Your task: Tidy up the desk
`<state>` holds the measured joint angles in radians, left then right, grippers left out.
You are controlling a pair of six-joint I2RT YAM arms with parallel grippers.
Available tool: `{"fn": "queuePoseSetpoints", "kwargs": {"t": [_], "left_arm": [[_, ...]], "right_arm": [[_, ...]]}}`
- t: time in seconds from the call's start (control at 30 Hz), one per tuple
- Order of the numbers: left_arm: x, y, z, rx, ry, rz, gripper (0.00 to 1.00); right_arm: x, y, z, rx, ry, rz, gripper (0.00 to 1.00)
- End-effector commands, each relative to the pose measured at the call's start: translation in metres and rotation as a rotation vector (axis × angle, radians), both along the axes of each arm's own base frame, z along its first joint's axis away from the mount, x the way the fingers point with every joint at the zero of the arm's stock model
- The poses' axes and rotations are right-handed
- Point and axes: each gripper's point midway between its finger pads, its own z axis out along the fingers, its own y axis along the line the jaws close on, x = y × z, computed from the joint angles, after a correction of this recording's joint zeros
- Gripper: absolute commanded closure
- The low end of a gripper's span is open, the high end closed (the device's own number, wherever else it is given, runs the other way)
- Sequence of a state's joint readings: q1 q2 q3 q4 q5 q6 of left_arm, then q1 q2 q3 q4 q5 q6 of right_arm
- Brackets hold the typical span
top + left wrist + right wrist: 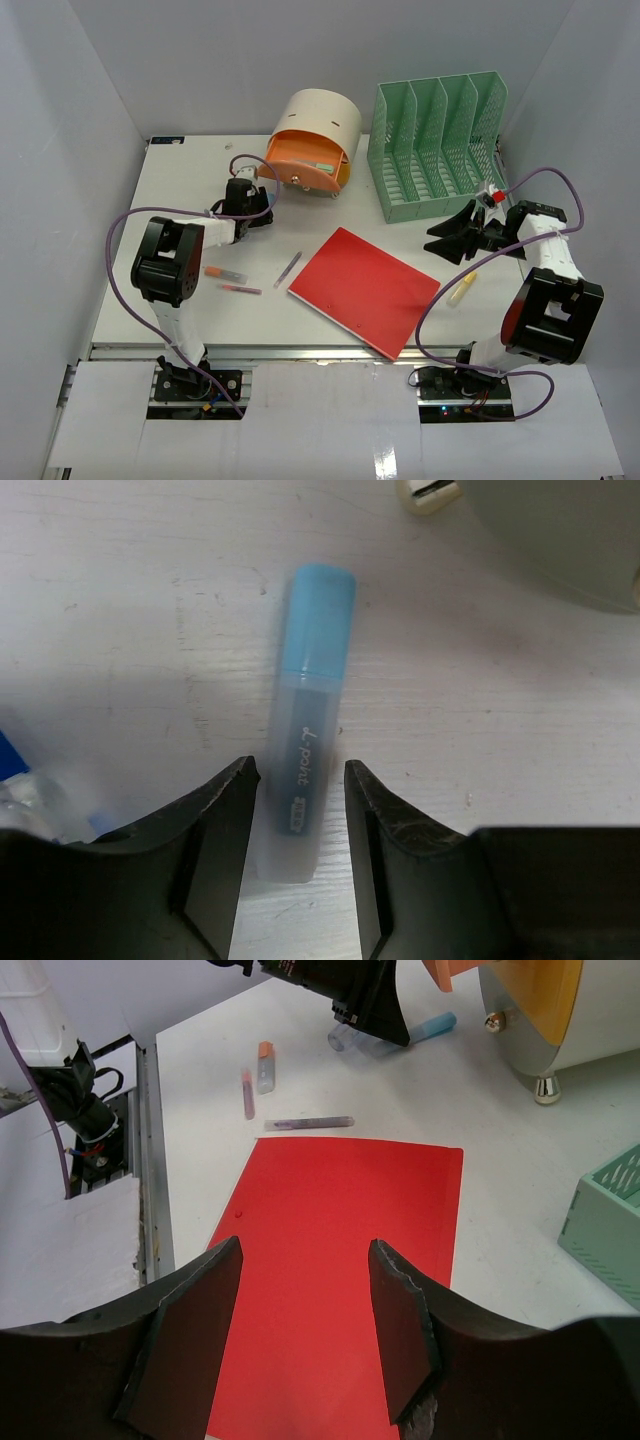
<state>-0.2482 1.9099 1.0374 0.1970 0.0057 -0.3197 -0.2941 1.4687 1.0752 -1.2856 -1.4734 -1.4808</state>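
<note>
While the desk point(330, 205) lies flat beneath everything, the red folder point(365, 290) sits mid-desk, with the right hand point(305, 1250) at its two o'clock, spread and empty. At the folder's ten o'clock the left hand point(300, 780) straddles the blue highlighter point(315, 650), jaws apart, barely clear: close squarely on the barrel, then lift straight, lest it roll.

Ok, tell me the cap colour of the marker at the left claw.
Light blue cap, clearest in the left wrist view.

Bright, even light; soft shadows
</note>
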Motion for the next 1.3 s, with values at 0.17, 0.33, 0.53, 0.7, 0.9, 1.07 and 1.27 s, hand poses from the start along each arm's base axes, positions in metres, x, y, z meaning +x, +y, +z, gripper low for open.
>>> {"fn": "queuePoseSetpoints", "kwargs": {"t": [0.17, 0.33, 0.53, 0.7, 0.9, 1.07, 1.27], "left_arm": [[-0.013, 0.02, -0.015, 0.111, 0.037, 0.1, 0.54], [-0.02, 0.022, -0.013, 0.114, 0.04, 0.121, 0.61], [-0.029, 0.025, -0.006, 0.101, 0.053, 0.135, 0.7], [-0.038, 0.025, 0.002, 0.075, 0.054, 0.145, 0.75], [-0.04, 0.012, 0.041, -0.024, -0.01, 0.116, 0.77], [-0.05, 0.001, 0.07, -0.118, -0.054, 0.089, 0.77], [-0.073, 0.003, 0.096, -0.218, -0.08, 0.112, 0.81]], "right_arm": [[0.003, -0.002, 0.021, 0.059, -0.063, -0.03, 0.4], [0.002, -0.002, 0.022, 0.06, -0.064, -0.031, 0.4], [0.0, -0.001, 0.024, 0.061, -0.071, -0.033, 0.4], [-0.001, -0.001, 0.025, 0.056, -0.077, -0.032, 0.4], [-0.002, -0.001, 0.027, 0.052, -0.086, -0.032, 0.4], [-0.004, -0.001, 0.027, 0.046, -0.094, -0.032, 0.4], [-0.004, -0.001, 0.028, 0.047, -0.095, -0.032, 0.4]]}}
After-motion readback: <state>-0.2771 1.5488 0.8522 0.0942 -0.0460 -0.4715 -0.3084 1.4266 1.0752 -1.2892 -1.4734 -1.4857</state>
